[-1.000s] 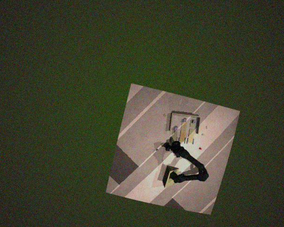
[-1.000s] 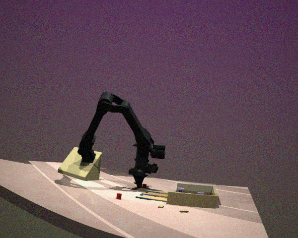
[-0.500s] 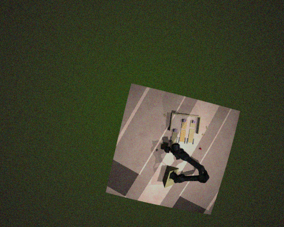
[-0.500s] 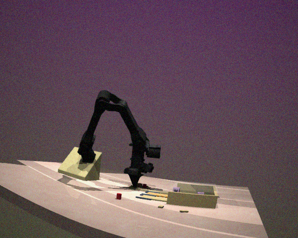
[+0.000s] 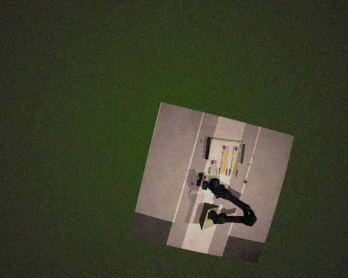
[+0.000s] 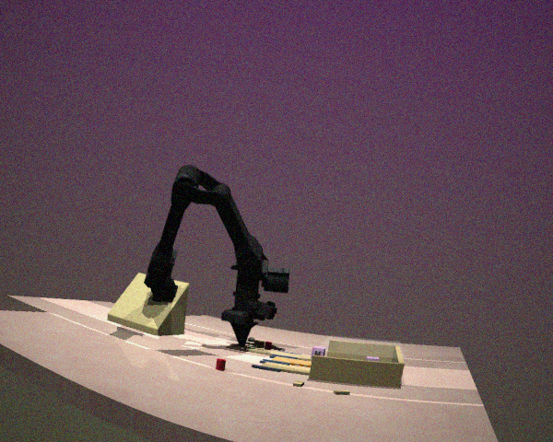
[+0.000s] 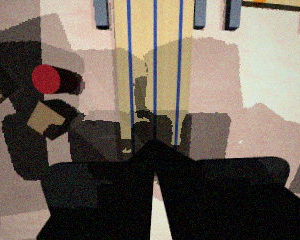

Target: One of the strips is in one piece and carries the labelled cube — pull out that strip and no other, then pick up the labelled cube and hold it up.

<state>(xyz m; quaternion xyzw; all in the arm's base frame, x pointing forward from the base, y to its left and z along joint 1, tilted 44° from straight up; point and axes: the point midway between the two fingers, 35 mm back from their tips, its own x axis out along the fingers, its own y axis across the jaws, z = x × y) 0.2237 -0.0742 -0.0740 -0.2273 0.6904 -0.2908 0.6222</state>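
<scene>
The blue-lined strip (image 5: 213, 168) (image 7: 142, 30) extends out of the box's open side, with a lilac cube (image 5: 214, 162) (image 6: 318, 351) at its far end near that opening. A dark mark shows on this cube in the exterior view, too small to read surely. My gripper (image 6: 241, 346) (image 7: 153, 145) is shut and empty, low over the lined strip's near end; whether it touches is unclear. The orange-dotted strip (image 5: 224, 165) (image 6: 291, 361) and a pale strip (image 5: 234, 165) lie beside it, each apparently with a gap, their lilac cubes (image 5: 225, 147) (image 5: 237, 149) deeper in the box.
The low box (image 6: 358, 371) has walls around the cubes. Blue guide rails (image 7: 101, 12) (image 7: 200, 12) flank the strips. A red cylinder (image 5: 205, 176) (image 7: 46, 79) and a tan chip (image 7: 46, 119) lie left of the lined strip. Another red cylinder (image 5: 245, 181) (image 6: 220, 364) lies right.
</scene>
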